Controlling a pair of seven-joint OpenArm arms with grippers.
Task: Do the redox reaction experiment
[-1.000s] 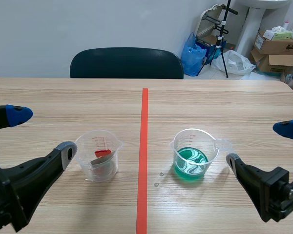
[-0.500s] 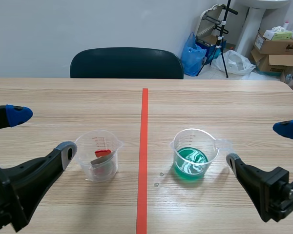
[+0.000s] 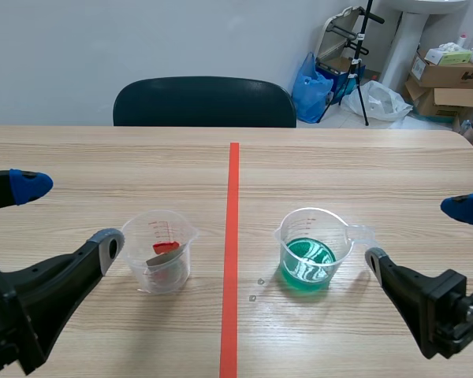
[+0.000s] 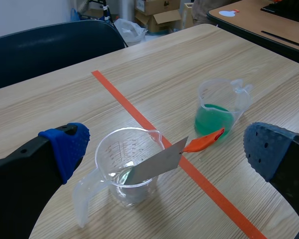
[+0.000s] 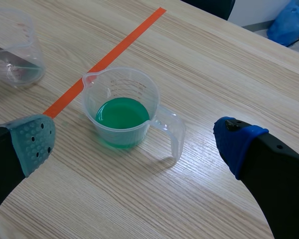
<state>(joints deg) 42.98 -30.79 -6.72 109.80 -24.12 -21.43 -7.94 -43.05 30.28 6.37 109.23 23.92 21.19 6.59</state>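
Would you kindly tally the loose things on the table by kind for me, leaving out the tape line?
Clear plastic measuring cups: 2 (the cup of green liquid and the cup holding the strip)
Grey metal strip with an orange-red end: 1
Total: 3

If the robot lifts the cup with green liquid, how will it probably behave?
The clear cup looks like thin plastic, so it is probably light and may flex if squeezed. The green liquid fills only its lower part, so it may slosh but hardly spill if kept upright. Its smooth wall could slip; the handle seems safer.
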